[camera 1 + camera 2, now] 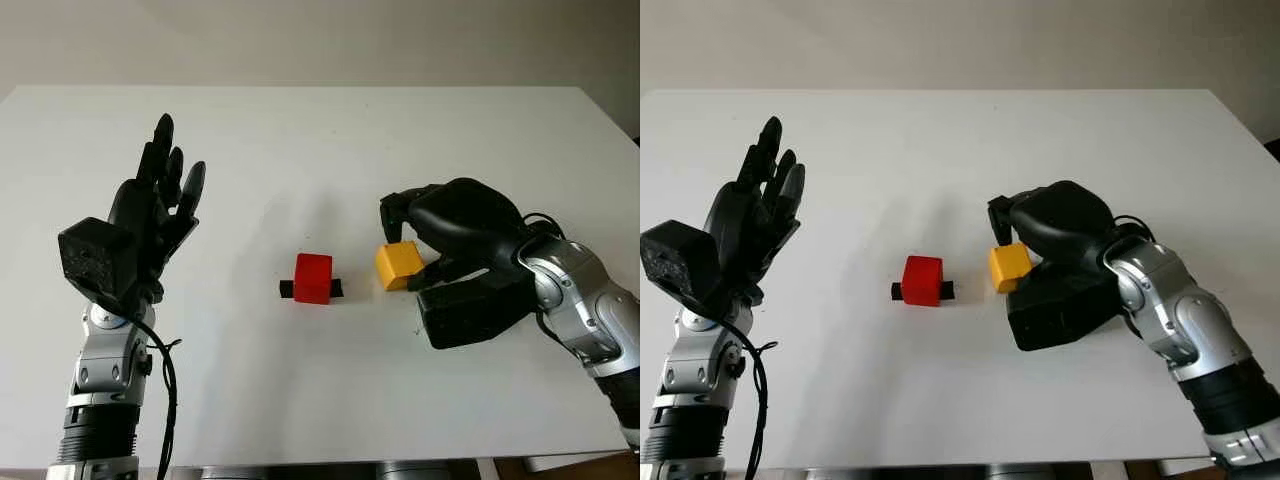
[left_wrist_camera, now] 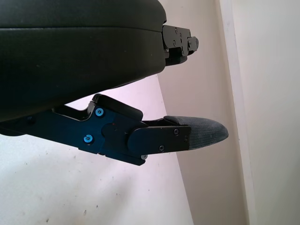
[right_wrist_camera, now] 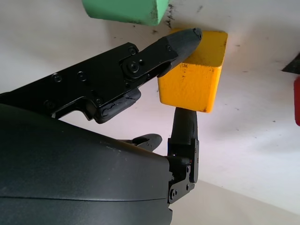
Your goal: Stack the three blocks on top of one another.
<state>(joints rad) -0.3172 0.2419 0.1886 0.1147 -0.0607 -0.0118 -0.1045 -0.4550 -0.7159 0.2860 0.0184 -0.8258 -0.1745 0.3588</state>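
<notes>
right hand (image 1: 425, 262): fingers closed around yellow block (image 1: 398, 264), on worktop (image 1: 320, 130) at 3 o'clock of red block (image 1: 313, 277)
green block (image 3: 125, 10): just beside yellow
left hand (image 1: 150, 215): open, raised at 9 o'clock
progress: nothing stacked; all three left

Matt yellow block (image 3: 192, 84) and red block (image 1: 313, 277) on a smooth white table (image 1: 320, 140); hard black plastic right hand (image 1: 455, 250), silvery metal forearm (image 1: 585, 300).
</notes>
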